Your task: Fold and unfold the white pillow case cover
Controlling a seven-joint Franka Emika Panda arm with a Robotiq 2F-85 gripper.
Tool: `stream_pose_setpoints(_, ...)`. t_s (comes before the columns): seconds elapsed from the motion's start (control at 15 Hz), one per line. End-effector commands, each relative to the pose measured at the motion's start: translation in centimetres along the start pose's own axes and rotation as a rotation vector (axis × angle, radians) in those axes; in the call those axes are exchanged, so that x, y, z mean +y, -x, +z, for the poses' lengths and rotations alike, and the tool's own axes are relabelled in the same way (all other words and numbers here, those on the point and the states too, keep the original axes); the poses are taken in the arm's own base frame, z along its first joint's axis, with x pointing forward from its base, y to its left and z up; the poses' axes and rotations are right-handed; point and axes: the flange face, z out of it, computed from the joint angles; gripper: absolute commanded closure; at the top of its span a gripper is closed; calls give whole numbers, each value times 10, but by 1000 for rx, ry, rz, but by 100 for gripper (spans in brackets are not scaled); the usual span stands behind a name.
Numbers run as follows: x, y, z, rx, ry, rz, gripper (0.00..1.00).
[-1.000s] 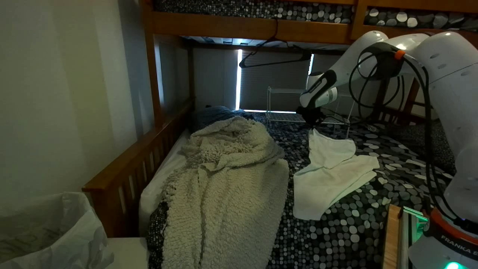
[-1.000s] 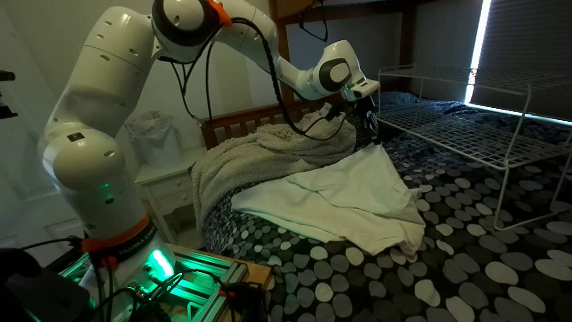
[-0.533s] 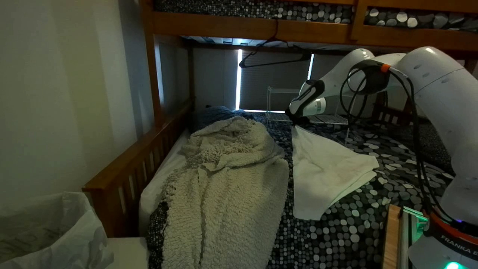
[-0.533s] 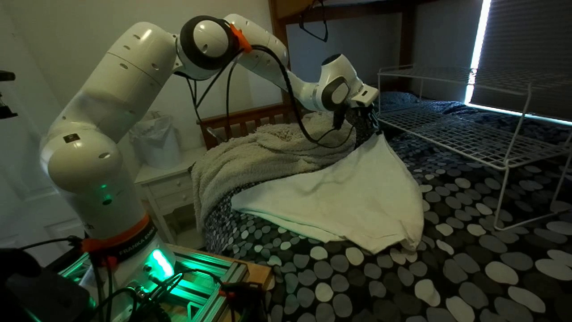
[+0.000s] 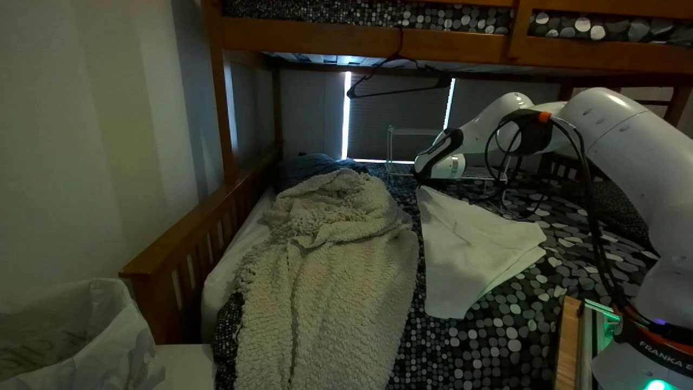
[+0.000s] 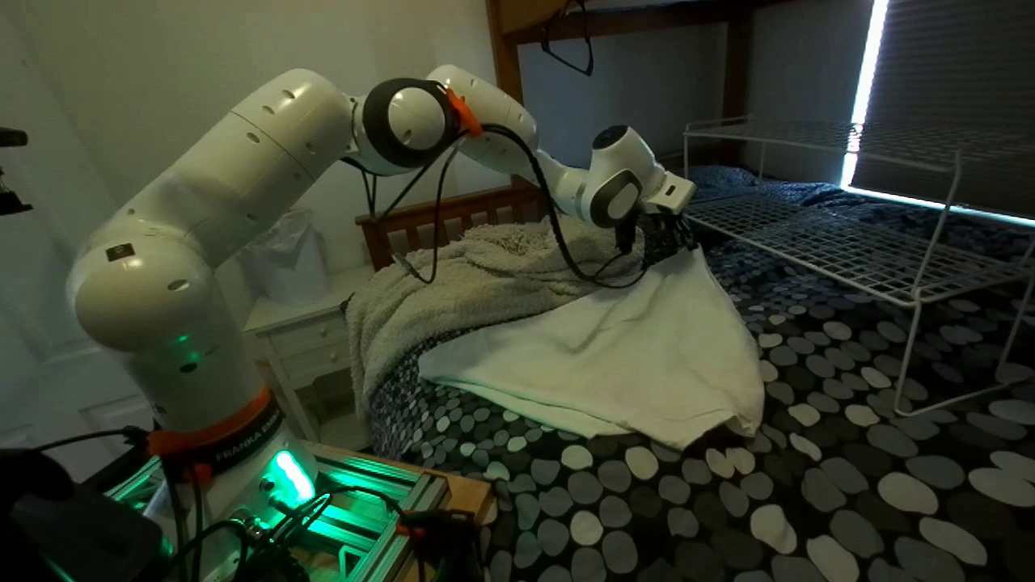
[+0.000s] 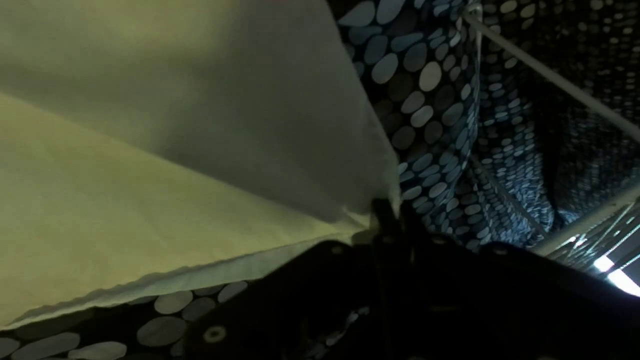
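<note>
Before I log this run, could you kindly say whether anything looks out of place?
The white wire rack looks odd: it stands on the speckled bedsheet, an unusual spot for shelving. I see nothing spilled or damaged.

The Franka arm (image 6: 271,129) is glossy white with dark-ringed joint caps (image 6: 412,120), an orange strap (image 6: 462,111) and black cables (image 6: 555,220). A black band (image 6: 249,440) lettered FRANKA rounds its base (image 5: 620,366) above a green light (image 6: 291,477). The black hand (image 7: 396,212) shows pale round screws (image 7: 215,334).

The white cover (image 7: 185,135) is cropped (wrist view).
</note>
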Motion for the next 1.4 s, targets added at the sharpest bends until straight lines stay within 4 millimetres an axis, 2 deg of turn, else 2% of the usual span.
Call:
stream_pose_setpoints(0.0, 3, -12, 16, 53, -61, -6, 99)
stream_pose_setpoints(0.33, 3, -25, 23, 86, -111, -10, 99)
stream_pose_setpoints(0.67, 1, -26, 32, 72, -137, -28, 99)
stream_pose_setpoints(0.8, 1, -23, 36, 54, -132, -23, 70)
stream_pose_setpoints(1.07, -3, -9, 34, -62, -62, -23, 41)
stream_pose_setpoints(1.33, 0, 1, 20, -206, 127, -3, 12)
